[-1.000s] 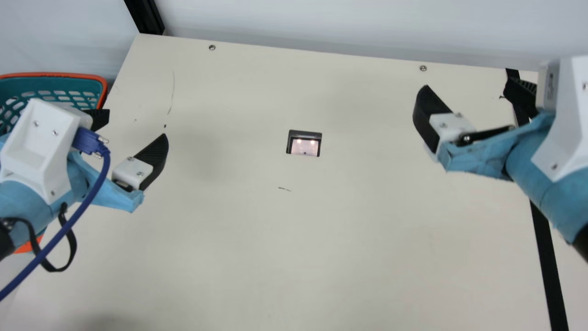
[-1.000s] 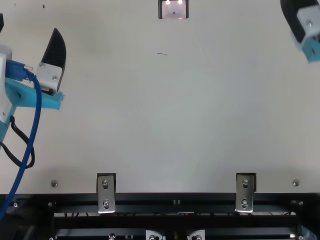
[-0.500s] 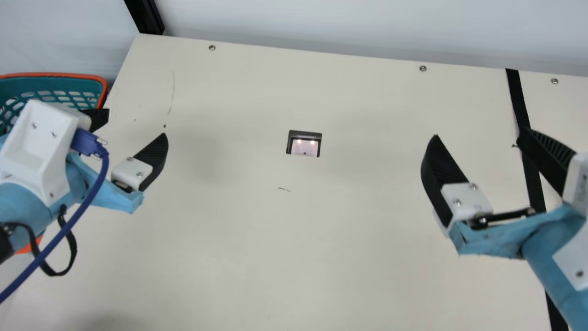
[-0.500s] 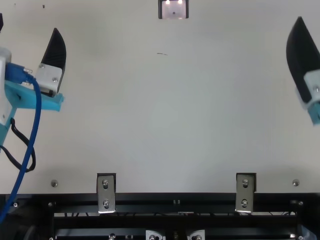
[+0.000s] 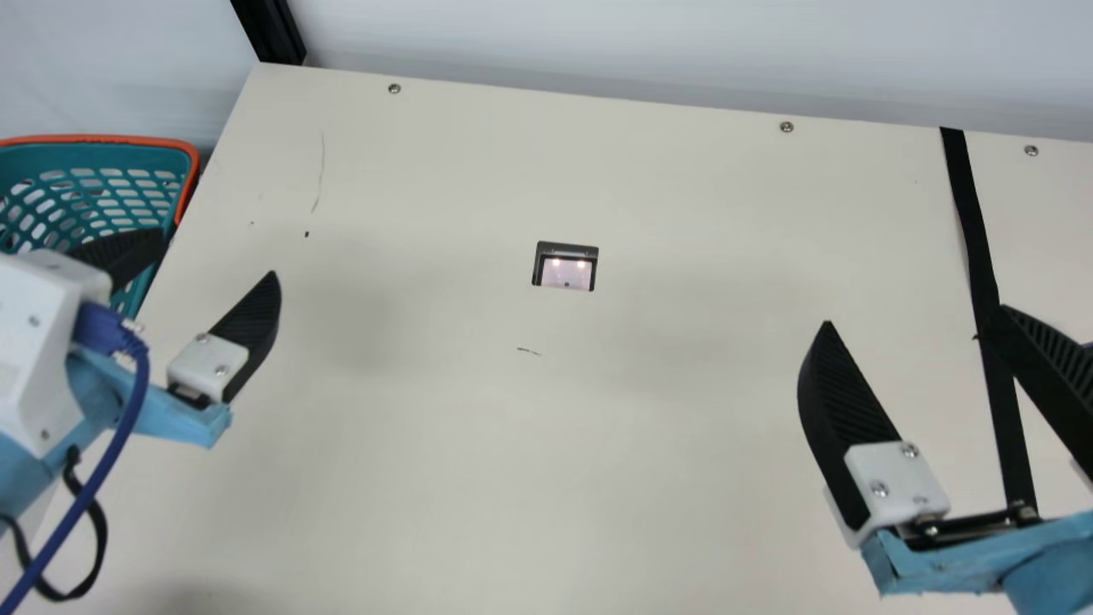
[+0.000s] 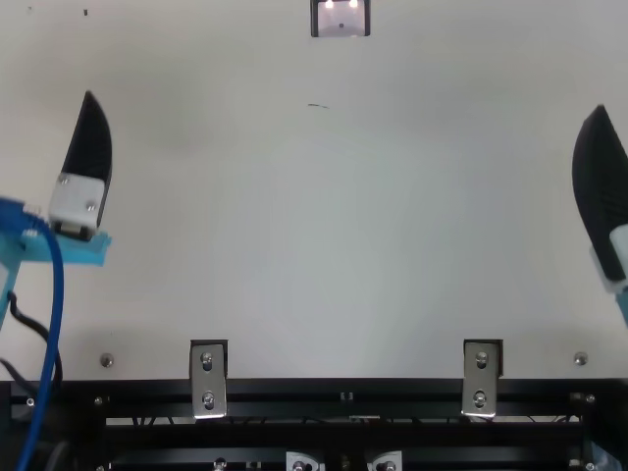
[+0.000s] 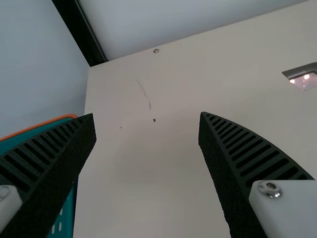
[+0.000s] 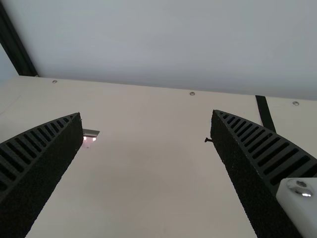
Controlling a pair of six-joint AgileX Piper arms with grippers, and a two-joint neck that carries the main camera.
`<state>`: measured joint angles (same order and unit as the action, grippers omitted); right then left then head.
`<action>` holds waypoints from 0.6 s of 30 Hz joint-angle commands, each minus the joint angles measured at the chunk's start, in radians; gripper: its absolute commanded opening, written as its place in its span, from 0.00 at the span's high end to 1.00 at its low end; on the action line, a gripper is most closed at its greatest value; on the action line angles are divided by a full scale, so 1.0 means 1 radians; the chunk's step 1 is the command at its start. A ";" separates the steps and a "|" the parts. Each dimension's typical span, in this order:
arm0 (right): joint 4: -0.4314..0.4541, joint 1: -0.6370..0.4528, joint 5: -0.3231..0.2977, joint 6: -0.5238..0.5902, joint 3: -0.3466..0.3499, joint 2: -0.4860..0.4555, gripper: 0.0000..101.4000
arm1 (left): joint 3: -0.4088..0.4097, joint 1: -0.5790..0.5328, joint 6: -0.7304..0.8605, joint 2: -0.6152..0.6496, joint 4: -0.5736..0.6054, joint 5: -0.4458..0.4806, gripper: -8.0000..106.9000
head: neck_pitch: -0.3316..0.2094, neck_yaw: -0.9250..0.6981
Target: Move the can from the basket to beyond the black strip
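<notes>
The carry may be done, perhaps with only arm retreat left; the can, if that purple sliver (image 5: 1089, 346) is it, lies past the black strip (image 5: 973, 226); left gripper (image 5: 217, 252) and right gripper (image 5: 917, 315) gape wide, empty.

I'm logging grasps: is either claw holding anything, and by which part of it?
Nothing is held: the left claw and the right claw are both open, with nothing between their fingers.
</notes>
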<state>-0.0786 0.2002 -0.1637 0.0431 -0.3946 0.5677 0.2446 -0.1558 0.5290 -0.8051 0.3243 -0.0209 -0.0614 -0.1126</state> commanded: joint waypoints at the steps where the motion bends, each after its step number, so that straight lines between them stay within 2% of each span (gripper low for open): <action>1: 0.009 0.002 -0.017 -0.012 0.008 -0.038 0.00 | -0.029 0.012 -0.020 0.085 -0.035 0.014 0.15 | 0.000 -0.024; 10: 0.032 0.001 -0.096 -0.052 0.058 -0.192 0.00 | -0.128 0.046 -0.124 0.353 -0.136 0.114 0.15 | 0.000 -0.024; 18: -0.009 -0.005 -0.153 -0.032 0.130 -0.362 0.00 | -0.183 0.053 -0.208 0.573 -0.177 0.192 0.15 | 0.000 -0.024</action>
<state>-0.0733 0.1965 -0.3150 0.0000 -0.2745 0.2515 0.0651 -0.1033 0.3313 -0.3049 0.1497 0.1644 -0.0563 -0.1126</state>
